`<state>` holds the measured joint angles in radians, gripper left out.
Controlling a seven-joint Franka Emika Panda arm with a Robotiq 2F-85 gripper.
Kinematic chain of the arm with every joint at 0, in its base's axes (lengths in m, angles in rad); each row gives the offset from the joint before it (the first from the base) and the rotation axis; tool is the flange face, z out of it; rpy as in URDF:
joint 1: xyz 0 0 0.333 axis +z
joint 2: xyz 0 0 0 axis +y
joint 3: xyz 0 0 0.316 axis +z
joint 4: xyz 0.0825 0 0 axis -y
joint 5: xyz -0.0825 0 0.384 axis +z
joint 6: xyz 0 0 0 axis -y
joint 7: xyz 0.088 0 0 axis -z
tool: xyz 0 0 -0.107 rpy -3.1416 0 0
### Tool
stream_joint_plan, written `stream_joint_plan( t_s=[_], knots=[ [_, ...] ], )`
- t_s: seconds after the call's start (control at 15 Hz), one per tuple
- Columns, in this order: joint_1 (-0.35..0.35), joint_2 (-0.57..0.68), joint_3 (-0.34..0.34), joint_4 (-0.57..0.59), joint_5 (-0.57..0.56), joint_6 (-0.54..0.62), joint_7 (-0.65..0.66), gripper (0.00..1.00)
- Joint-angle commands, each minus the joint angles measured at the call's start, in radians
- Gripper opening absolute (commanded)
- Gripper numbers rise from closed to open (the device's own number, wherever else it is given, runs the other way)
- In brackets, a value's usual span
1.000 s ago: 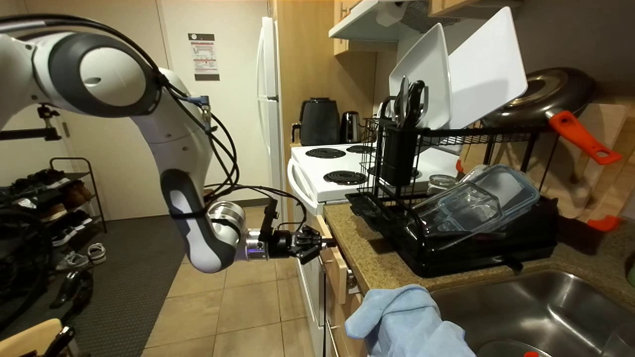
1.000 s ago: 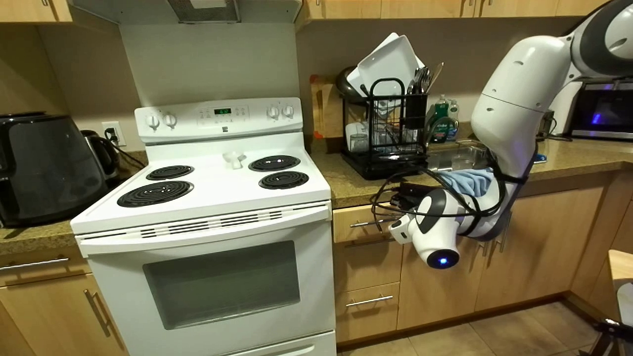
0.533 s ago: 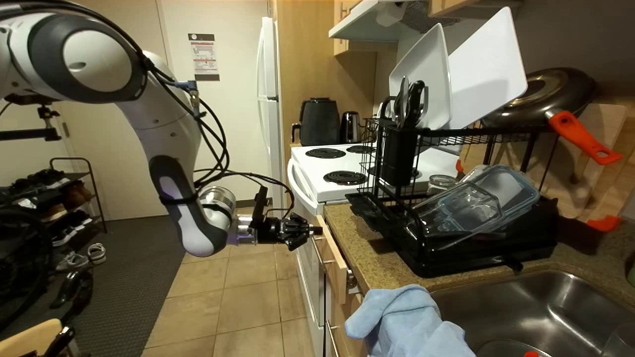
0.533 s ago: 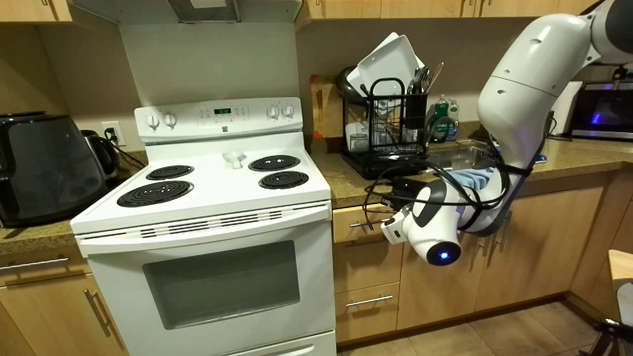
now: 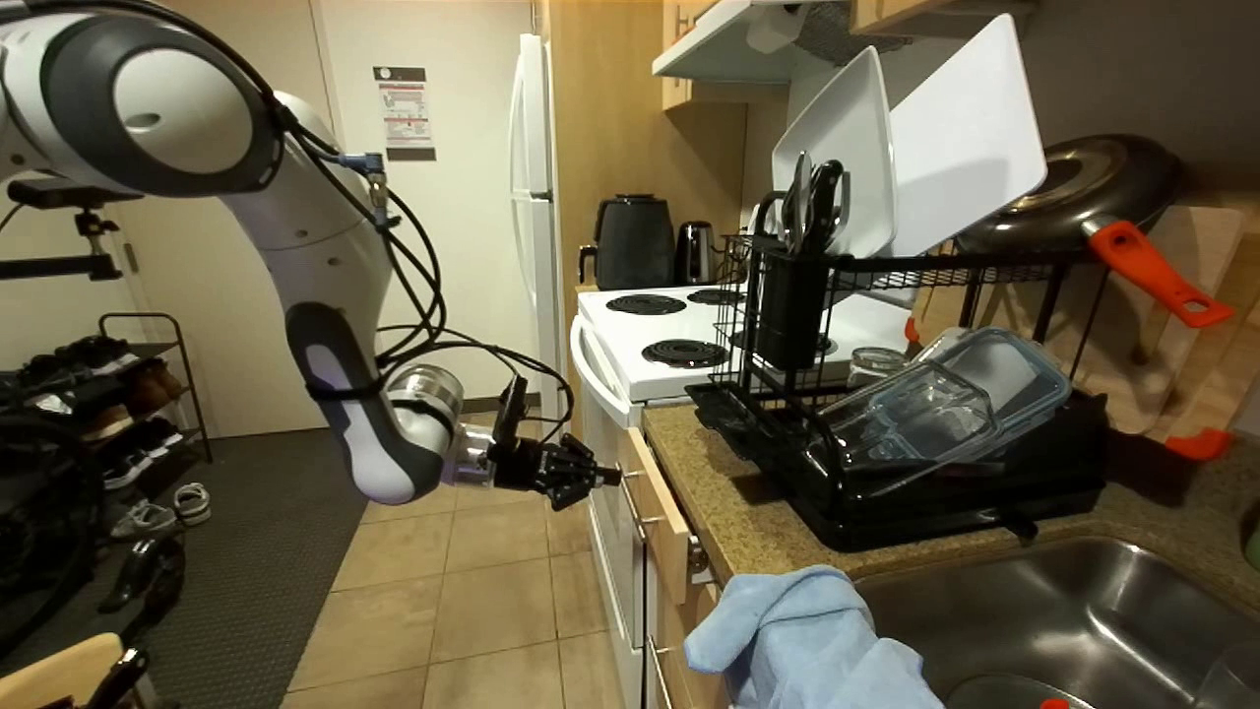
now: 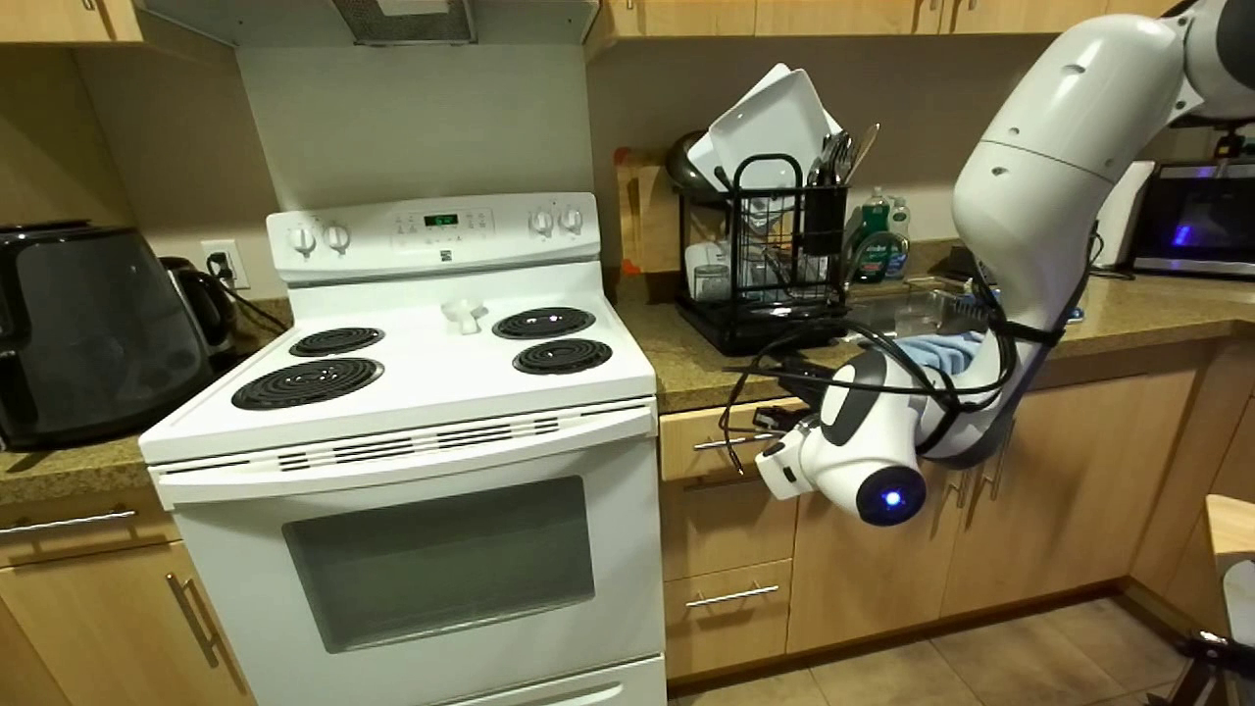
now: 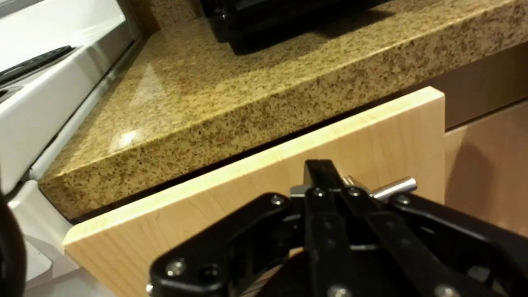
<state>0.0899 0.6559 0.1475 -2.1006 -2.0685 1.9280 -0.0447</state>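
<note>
A light wood drawer front (image 7: pixel 392 154) is pulled out a little below the counter; it shows in both exterior views (image 5: pixel 671 551) (image 6: pixel 698 431). Its silver bar handle (image 7: pixel 397 188) runs across the front and is partly hidden behind my fingers; it also shows in the exterior views (image 5: pixel 634 506) (image 6: pixel 724 443). My black gripper (image 7: pixel 324 171) is shut, with nothing visible between its fingers. In an exterior view the gripper (image 5: pixel 610 477) points at the drawer front, fingertips close to the handle's far end. I cannot tell whether they touch it.
The granite counter edge (image 7: pixel 268 107) overhangs the drawer. A black dish rack (image 5: pixel 787 443) with plates, pan and glass containers stands on it. A white stove (image 6: pixel 412 412) is beside the drawer. A blue cloth (image 5: pixel 817 640) hangs by the sink (image 5: pixel 1083 591).
My gripper has drawn back from over the drawer's top edge to in front of its face, moving away from the counter and tilting slightly downward. The drawer has not visibly moved.
</note>
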Motion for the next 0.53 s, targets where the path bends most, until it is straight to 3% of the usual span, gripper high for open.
stream_joint_plan(
  t_s=[0.0,0.47],
  knots=[
    [-0.005,-0.020,-0.003,-0.028,0.017,0.038,0.032,0.00],
    [-0.003,0.006,-0.017,-0.020,0.013,0.023,0.038,0.00]
  ],
)
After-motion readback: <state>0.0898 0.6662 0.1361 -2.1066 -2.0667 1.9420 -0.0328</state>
